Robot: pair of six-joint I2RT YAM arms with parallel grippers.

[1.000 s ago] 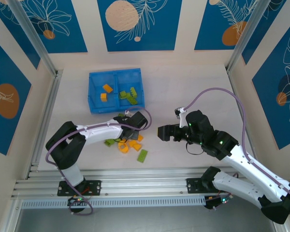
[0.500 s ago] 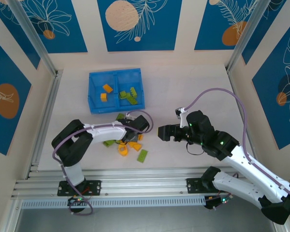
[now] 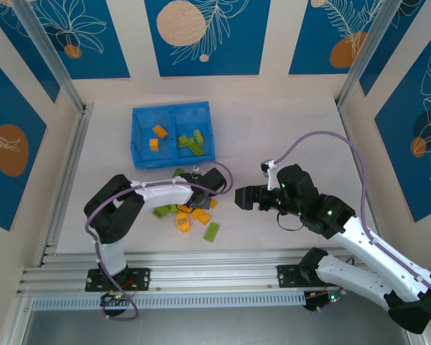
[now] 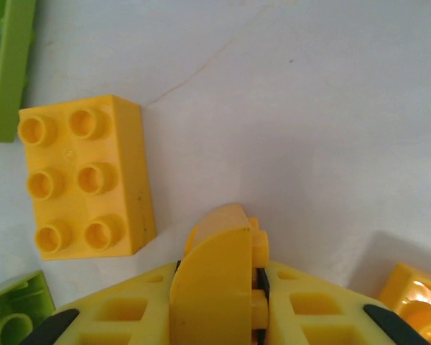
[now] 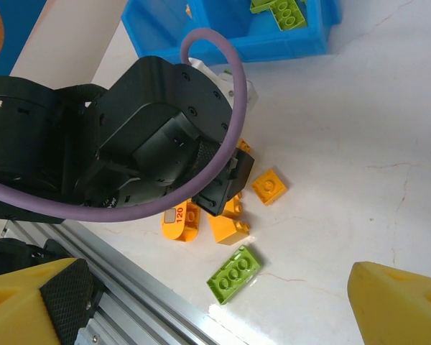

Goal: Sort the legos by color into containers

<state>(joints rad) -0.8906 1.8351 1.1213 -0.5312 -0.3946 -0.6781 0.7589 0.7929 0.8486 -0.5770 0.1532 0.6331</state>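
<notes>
Where the top camera looks down, the blue tray (image 3: 136, 136) holds orange legos (image 3: 156, 136) in its left compartment and green legos (image 3: 192, 141) in its right (loose legos (image 3: 183, 215) lie nearer the arms). The left gripper (image 3: 199, 195) sits low among those, and the right gripper (image 3: 242, 195) is spread just beside them. At the left wrist, the jaws pinch a rounded yellow brick (image 4: 214, 284) beside a six-stud yellow brick (image 4: 82, 176). At the right wrist, wide-apart fingers (image 5: 36, 302) flank a loose green brick (image 5: 234, 273).

Yellow brick (image 4: 212, 277) in my left gripper (image 4: 219, 309) runs off-frame below; green brick (image 4: 3, 65) to its left is cropped.
</notes>
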